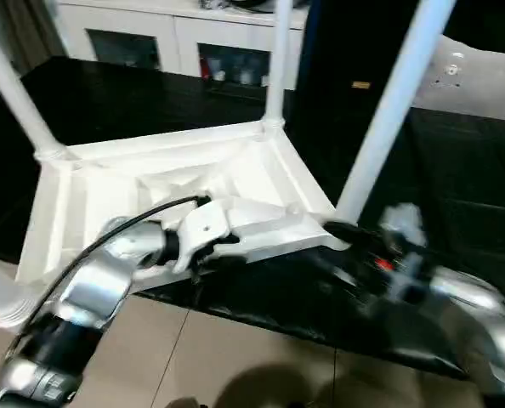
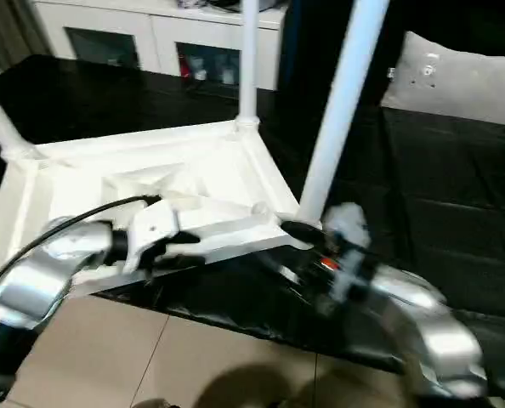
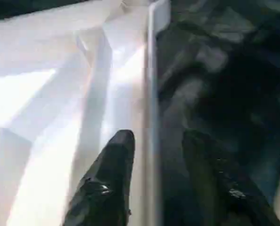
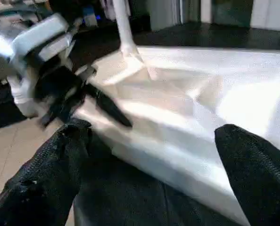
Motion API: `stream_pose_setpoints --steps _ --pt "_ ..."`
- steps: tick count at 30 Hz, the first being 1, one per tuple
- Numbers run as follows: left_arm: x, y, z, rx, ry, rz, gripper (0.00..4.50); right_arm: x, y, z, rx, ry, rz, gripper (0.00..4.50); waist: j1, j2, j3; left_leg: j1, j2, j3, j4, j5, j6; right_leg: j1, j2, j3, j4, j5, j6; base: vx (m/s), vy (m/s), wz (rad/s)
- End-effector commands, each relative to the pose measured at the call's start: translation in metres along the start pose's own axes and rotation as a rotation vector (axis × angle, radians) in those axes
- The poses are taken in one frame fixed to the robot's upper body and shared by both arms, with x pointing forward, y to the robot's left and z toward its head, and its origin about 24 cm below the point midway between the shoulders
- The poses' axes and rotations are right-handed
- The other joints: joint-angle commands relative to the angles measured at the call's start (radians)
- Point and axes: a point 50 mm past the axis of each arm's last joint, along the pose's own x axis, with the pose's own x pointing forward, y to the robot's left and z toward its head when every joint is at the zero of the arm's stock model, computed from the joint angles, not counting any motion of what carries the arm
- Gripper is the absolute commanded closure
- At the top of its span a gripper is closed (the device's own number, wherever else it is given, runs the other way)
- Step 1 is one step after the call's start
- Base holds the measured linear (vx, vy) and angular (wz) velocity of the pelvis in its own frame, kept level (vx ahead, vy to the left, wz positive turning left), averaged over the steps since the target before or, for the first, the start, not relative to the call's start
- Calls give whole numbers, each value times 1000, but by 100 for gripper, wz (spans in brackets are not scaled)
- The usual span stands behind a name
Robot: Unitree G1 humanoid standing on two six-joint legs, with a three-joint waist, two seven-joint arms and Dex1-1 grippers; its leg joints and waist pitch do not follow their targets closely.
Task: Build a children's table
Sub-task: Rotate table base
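The children's table [image 1: 235, 183] lies upside down on a black cloth-covered surface [image 1: 456, 170], ribbed underside up, legs [image 1: 397, 102] rising from the corner sockets; four are seen in the left eye view, one at the near-left corner partly cut off by the frame edge. Left gripper [image 3: 152, 183] sits at the near rim of the top w/ fingers [image 3: 107, 179] astride that rim, one inside, one outside; jaws part-open, and whether they pinch the rim can't be told. Right gripper [image 4: 149, 174] is spread wide near the near-right corner, holding nothing; in its wrist view the rim lies between its fingertips w/o contact. Risks, as a judgement: the near edge seems to overhang the cloth toward the floor [image 1: 235, 348], so a pull or lift from one side could slide or tip the whole thing off; a sideways knock at the near-right leg could cock it or loosen it in its socket; the cloth may bunch & drag. Writing: none readable; only a small red patch on the right wrist [image 1: 380, 265] and a small yellowish tag [image 1: 360, 85] on the dark panel behind, too blurred to read.
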Motion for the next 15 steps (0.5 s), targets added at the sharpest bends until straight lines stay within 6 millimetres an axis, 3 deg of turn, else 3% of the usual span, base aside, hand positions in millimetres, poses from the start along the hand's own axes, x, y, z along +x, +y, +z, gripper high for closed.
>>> stream_pose_setpoints --steps 1,3,7,12,15 --pt "-2 -4 3 18 14 -10 227 7 -4 -2 -27 13 -51 0 -5 -3 -56 8 49 -15 -84 -213 27 40 -67 62 -75 -410 -126 0 0 0" --pt "-7 -1 -4 51 98 50 198 36 -7 -3 -39 3 -125 0 -11 -3 -56 2 45 -18 -89 -222 7 42 -65 61 -70 -399 -130 0 0 0" --pt "-14 1 -13 52 197 87 170 66 -4 -2 -1 -11 -130 0 -15 2 -60 5 42 -18 -86 -214 -4 46 -64 65 -63 -349 -136 0 0 0" --pt "-17 0 -22 71 265 115 156 88 -19 -6 23 0 -296 0 -23 5 -64 4 41 -15 -85 -173 -20 48 -61 68 -46 -240 -185 0 0 0" --pt "-18 2 -27 79 294 151 156 91 -32 -8 56 -18 -440 0 -26 -1 -64 4 41 -14 -85 -167 -19 50 -63 69 -48 -246 -175 0 0 0"
